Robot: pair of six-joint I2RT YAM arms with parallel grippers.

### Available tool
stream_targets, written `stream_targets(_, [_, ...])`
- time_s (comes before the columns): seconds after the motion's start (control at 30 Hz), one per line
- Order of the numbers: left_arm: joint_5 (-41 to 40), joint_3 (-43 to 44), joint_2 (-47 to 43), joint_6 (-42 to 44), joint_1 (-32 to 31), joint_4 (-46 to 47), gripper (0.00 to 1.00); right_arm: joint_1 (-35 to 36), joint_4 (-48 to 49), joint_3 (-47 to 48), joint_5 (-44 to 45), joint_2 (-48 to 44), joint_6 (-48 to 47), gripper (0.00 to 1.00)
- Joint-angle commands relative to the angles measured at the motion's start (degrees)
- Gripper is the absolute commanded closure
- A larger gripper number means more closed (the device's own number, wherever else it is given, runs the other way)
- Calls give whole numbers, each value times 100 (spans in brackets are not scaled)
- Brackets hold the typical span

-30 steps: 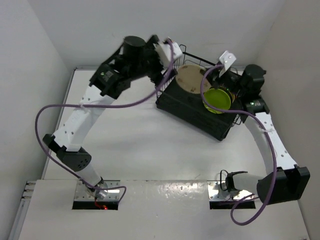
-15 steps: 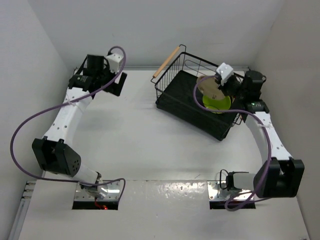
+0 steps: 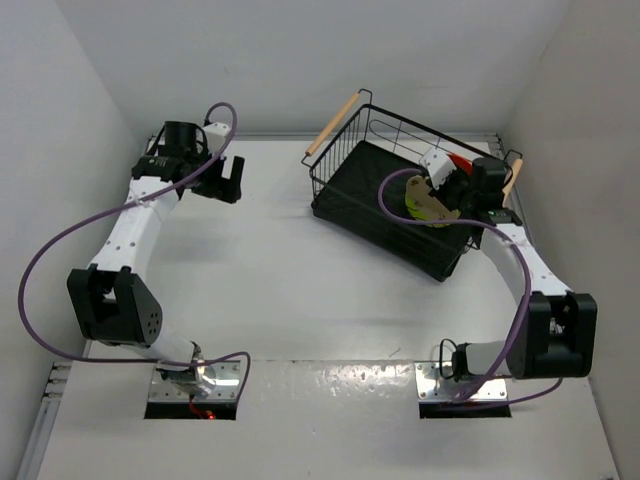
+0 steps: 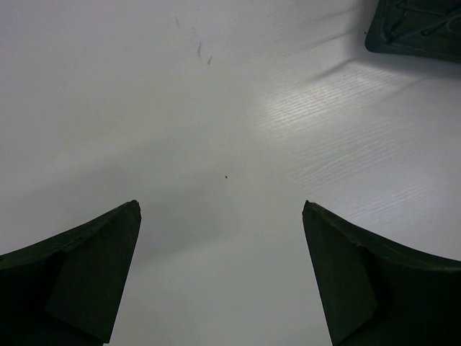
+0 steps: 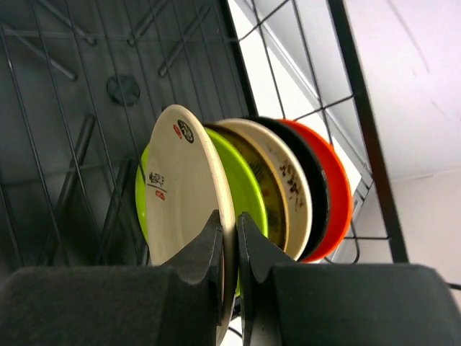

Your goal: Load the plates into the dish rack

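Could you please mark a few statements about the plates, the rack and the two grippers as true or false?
1. The right gripper is shut on the rim of the cream plate. True.
2. The left gripper holds a plate. False: its jaws are open above the bare table and hold nothing.
3. The cream plate stands on edge inside the rack. True.
4. The orange plate is right next to the cream plate. False: it stands at the other end of the row, and the green plate is the one beside the cream plate.
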Motion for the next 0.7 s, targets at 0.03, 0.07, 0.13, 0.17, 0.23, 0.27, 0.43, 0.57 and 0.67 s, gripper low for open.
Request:
stream_targets(0.03, [279,81,100,-158,140,165,0,27,361,-214,63,-127,-180,100])
stream_targets(0.07, [279,81,161,-158,140,165,0,27,448,-250,36,-92,-154,100])
stream_targets(0.13, [279,81,161,-158,192,165,0,27,458,-338,-43,-39,-57,100])
stream_targets(0.17, [279,133,161,-158,193,165,0,27,449,-356,-69,-13,4,100])
stream_targets(0.23, [279,133,161,-158,193,165,0,27,467,-435,-104,75,22,100])
stream_targets(0.27, [279,133,161,-158,193,165,0,27,493,-470,-87,101,14,100])
stream_targets(0.43, [279,186,161,-158,193,165,0,27,634,-444,27,181,426,79])
stream_targets(0.57, [279,186,109,-158,193,165,0,27,414,-76,-78,58,523,47])
stream_targets(0.67, [279,239,109,-158,193,165,0,27,414,83,-78,-135,751,28])
